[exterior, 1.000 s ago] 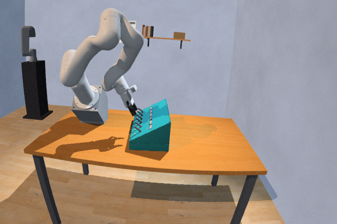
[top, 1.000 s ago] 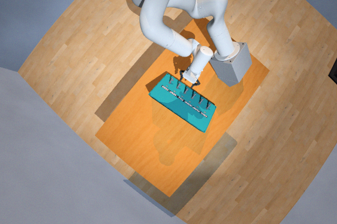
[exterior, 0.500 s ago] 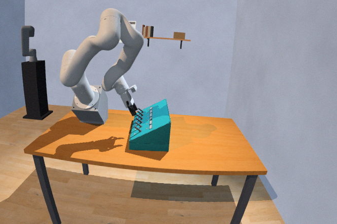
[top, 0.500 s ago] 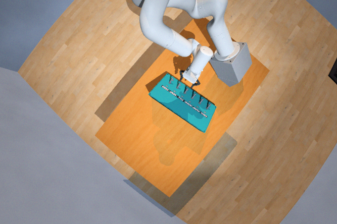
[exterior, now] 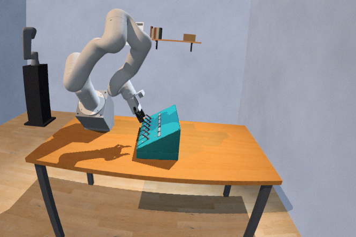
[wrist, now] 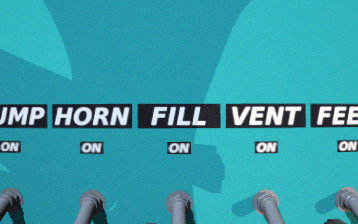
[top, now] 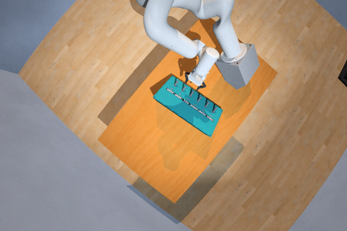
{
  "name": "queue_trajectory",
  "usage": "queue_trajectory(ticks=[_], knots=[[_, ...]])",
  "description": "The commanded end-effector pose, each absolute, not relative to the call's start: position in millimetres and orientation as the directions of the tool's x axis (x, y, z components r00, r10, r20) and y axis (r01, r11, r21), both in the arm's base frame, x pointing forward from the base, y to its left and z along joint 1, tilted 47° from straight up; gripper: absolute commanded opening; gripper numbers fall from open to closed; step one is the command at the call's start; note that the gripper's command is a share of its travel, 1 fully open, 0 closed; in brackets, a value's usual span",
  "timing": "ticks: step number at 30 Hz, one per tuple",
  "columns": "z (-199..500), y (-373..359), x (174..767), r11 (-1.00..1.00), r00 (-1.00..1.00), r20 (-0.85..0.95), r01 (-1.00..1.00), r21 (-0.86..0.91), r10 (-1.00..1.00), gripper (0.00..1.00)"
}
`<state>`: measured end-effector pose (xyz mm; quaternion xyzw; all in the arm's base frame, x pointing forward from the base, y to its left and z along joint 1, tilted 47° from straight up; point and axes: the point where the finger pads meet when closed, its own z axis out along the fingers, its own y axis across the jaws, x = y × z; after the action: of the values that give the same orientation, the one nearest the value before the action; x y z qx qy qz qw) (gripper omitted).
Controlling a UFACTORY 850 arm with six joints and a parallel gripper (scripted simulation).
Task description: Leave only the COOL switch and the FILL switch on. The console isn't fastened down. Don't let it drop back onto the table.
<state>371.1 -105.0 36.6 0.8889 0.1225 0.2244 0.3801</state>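
Note:
The teal sloped console (top: pixel 184 112) (exterior: pixel 167 134) (wrist: pixel 150 50) stands on the orange table (top: pixel 138 141) (exterior: pixel 226 156). It carries a row of grey lever switches with black labels. The wrist view shows the PUMP, HORN, FILL (wrist: pixel 178 116), VENT and FEED labels, each with a small ON mark below it. The FILL lever (wrist: pixel 179 204) (top: pixel 191 93) sits at the bottom centre, its end cut off by the frame edge. The COOL switch (top: pixel 214 108) is at the row's end, outside the wrist view. My gripper (top: pixel 195 86) (exterior: pixel 141 116) is open and empty, close over the levers around FILL.
The robot's grey base (top: pixel 239 71) (exterior: pixel 97 117) stands on the table just behind the console. A black pedestal (exterior: pixel 37 95) stands on the floor to the left, and a wall shelf (exterior: pixel 175 40) hangs behind.

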Motion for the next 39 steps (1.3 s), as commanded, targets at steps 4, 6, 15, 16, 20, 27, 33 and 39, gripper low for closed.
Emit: queue_trajectory(ticks=[4, 6, 15, 16, 20, 27, 33, 39], knots=[[47.3, -114.5, 372.2, -0.681, 0.869, 0.307, 0.047, 0.731, 0.389, 1.00], [47.3, -114.5, 372.2, -0.681, 0.869, 0.307, 0.047, 0.731, 0.389, 1.00], [70.7, -136.3, 373.7, -0.681, 0.869, 0.307, 0.047, 0.731, 0.389, 1.00], [73.2, -138.6, 373.8, -0.681, 0.869, 0.307, 0.047, 0.731, 0.389, 1.00], [81.6, -146.4, 374.4, -0.681, 0.869, 0.307, 0.047, 0.731, 0.389, 1.00], [87.4, -151.8, 374.8, -0.681, 0.869, 0.307, 0.047, 0.731, 0.389, 1.00], [88.5, -152.9, 374.8, -0.681, 0.869, 0.307, 0.047, 0.731, 0.389, 1.00], [88.5, -152.9, 374.8, -0.681, 0.869, 0.307, 0.047, 0.731, 0.389, 1.00]])
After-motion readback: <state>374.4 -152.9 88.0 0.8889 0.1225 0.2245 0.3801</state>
